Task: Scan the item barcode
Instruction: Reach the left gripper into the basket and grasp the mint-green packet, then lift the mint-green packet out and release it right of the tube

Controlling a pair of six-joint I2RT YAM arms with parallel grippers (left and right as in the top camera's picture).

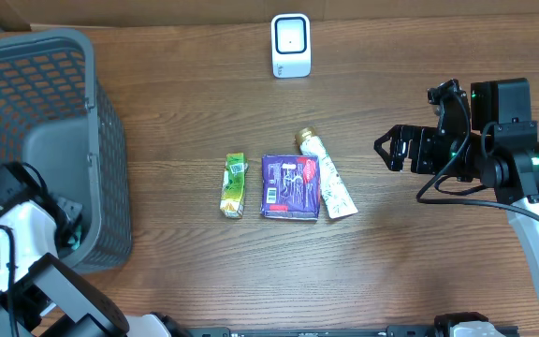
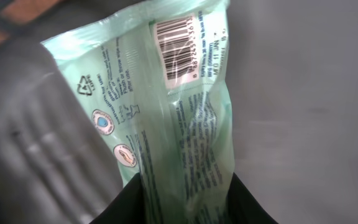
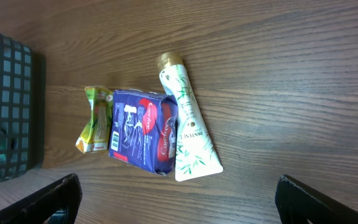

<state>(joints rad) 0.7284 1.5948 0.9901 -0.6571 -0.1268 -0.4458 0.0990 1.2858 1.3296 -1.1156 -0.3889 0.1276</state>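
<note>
Overhead view of a wooden table [image 1: 438, 271] shows a grey mesh basket [image 1: 110, 187] at the 9 o'clock edge, with the left arm [image 1: 17, 225] reaching into it from 7 o'clock. A white scanner [image 1: 290, 45] stands at 12 o'clock, well apart from the basket. At the centre lie three goods in a row: a small green carton [image 1: 235, 185], a purple packet [image 1: 290, 187] just beside it on the 3 o'clock side, and a white tube [image 1: 327, 180] touching that packet's 3 o'clock edge, its gold cap pointing toward 11 o'clock. The right gripper [image 1: 386, 148] hovers at 3 o'clock, fingers spread wide and holding nothing, aimed at the row. Seen from the left wrist, the left gripper [image 2: 188, 205] is clamped on a pale green packet [image 2: 166, 124], the black fingers [image 2: 126, 205] pinching its 6 o'clock end above the grey basket floor. The wrapper creases where it is squeezed. A barcode [image 2: 178, 46] on a white panel sits at the packet's 12 o'clock end, facing the camera, with small print and round symbols running down toward 6 o'clock. The packet is inside the basket, far from the scanner.
</note>
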